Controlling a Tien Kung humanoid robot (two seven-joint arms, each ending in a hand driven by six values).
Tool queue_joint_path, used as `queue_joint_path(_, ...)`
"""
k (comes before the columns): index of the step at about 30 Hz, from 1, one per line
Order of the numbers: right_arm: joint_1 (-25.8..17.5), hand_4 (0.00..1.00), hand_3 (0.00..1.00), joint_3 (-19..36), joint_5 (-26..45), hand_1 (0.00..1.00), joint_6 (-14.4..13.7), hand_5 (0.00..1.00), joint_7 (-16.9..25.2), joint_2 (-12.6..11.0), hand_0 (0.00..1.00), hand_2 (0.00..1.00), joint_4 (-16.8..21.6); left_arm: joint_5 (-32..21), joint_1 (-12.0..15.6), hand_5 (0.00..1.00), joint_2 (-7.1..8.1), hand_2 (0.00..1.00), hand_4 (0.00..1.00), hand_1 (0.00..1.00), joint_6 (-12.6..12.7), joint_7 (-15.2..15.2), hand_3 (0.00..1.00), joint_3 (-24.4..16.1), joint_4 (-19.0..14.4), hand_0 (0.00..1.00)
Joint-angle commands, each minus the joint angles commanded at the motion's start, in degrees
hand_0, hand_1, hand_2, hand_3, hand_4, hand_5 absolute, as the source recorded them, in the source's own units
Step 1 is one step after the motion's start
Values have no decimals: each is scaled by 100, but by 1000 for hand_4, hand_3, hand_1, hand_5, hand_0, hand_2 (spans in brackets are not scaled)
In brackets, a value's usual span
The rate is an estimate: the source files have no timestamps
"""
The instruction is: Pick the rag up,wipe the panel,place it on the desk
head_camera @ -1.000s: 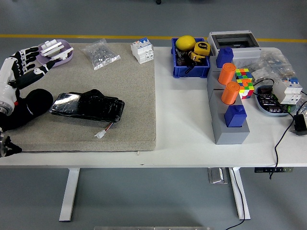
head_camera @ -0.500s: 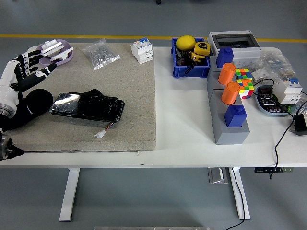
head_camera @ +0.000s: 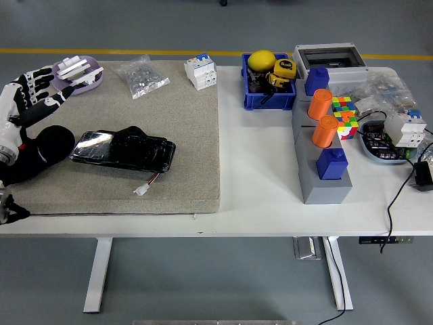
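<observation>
- The left hand [head_camera: 30, 95] comes in at the left edge, above the far left corner of the mat [head_camera: 183, 149]; its fingers [head_camera: 42, 78] are spread wide and hold nothing.
- The rag [head_camera: 37, 154], a dark bundle, lies on the mat's left side, below that hand and under the arm's forearm.
- The panel [head_camera: 124, 150], black and glossy, lies flat on the mat just right of the rag, touching it or nearly so; a small white plug on red wires [head_camera: 143, 188] trails from its near edge.
- A purple dish [head_camera: 82, 76] with white parts sits at the mat's far left corner, just beyond the fingertips.
- A clear bag [head_camera: 141, 76] of small parts and a white breaker [head_camera: 201, 72] stand along the mat's far edge.
- On the bare worktop [head_camera: 257, 183] to the right: a blue bin [head_camera: 268, 87], a grey block [head_camera: 319, 169] with orange cylinders and blue caps, and a colour cube [head_camera: 344, 115].
- The right hand is mostly out of view, at the lower left edge.
</observation>
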Motion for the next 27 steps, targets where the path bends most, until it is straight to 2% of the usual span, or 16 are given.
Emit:
queue_joint_path(7, -2, 977, 562, 72, -45, 592, 2, 490, 10, 19, 775, 608, 4, -7, -14, 356, 2, 804, 986, 869, -6, -2, 768, 6, 4, 821)
queue_joint_path(11, -9, 977, 563, 18, 9, 591, 19, 490, 11, 19, 775, 608, -10, -19, -16, 358, 60, 802, 987, 869, -18, 7, 768, 11, -107, 822)
queue_joint_path(20, 2, 977, 562, 4, -3, 591, 26, 490, 8, -24, 776, 608, 8, -135, -89, 360, 375, 803, 988, 870, -66, 106, 768, 93, -477, 822)
queue_joint_path(27, 5, 977, 562, -97, 82, 592, 67, 492, -9, -65, 775, 608, -1, -229, -187, 360, 761, 807, 987, 872, -69, 331, 771, 215, -935, 824)
